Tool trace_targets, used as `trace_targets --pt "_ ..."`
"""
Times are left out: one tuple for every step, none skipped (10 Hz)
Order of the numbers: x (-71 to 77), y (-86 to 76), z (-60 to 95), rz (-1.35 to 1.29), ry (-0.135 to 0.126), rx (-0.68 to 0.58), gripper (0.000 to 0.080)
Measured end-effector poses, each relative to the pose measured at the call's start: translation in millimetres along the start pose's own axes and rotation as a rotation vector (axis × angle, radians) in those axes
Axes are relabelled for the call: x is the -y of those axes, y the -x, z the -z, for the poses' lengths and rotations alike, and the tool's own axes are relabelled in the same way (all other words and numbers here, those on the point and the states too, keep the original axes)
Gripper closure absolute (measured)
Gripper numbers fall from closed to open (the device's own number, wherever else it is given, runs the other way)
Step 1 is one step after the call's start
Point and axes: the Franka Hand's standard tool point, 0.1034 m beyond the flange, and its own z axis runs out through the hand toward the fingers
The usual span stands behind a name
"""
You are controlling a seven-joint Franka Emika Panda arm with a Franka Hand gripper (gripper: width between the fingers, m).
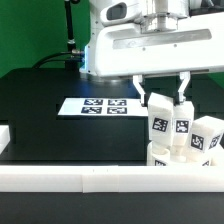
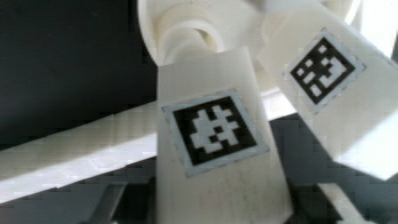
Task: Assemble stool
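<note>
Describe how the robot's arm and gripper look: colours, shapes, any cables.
The arm is glossy white with rounded, bulky housings and a grey metallic cylinder above the wrist. The gripper hangs from a wide white block body and has two narrow fingers that look dark at the edges. A thin black cable runs down behind the arm. No markings are legible on it.

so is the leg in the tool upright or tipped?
Upright, or close to it. In the exterior view the leg stands on end between the tool fingers, on the seat. Whether it is fully seated, cannot tell.
</note>
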Motion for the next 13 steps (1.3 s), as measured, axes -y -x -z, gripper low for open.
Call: trace_targets --pt "0.5 2.1 -1.4 0.002 0.001 0.003 0.0475" --pt "-0.1 4.1 -3.6 0.004 0.003 0.004 0.0475" --pt "0.1 4.9 -5.6 0.007 0.004 -0.004 0.0475" --pt "-0.2 4.4 -6.3 0.010 0.004 -0.028 0.0475" --pt "-1.9 5.0 -5.8 0.016 0.005 -0.051 0.0475" --pt "-6.8 8.2 -5.7 0.020 0.011 -0.067 0.0475" --pt "-5.5 7.0 -5.5 0.020 0.009 -0.066 0.0475" --pt "-5.5 7.0 -5.5 0.019 0.009 -0.066 0.0475" --pt "-5.7 7.2 -5.6 0.019 0.010 -0.066 0.0363" --pt "-5.6 7.2 -5.6 0.019 0.010 -0.062 0.0209" --pt "-3.6 6.4 -3.8 0.013 0.006 -0.003 0.0209" --pt "-1.7 -3.6 5.1 0.009 -0.004 0.021 0.0159" --pt "-1.4 -10.1 14.2 -0.003 -0.011 0.056 0.0152"
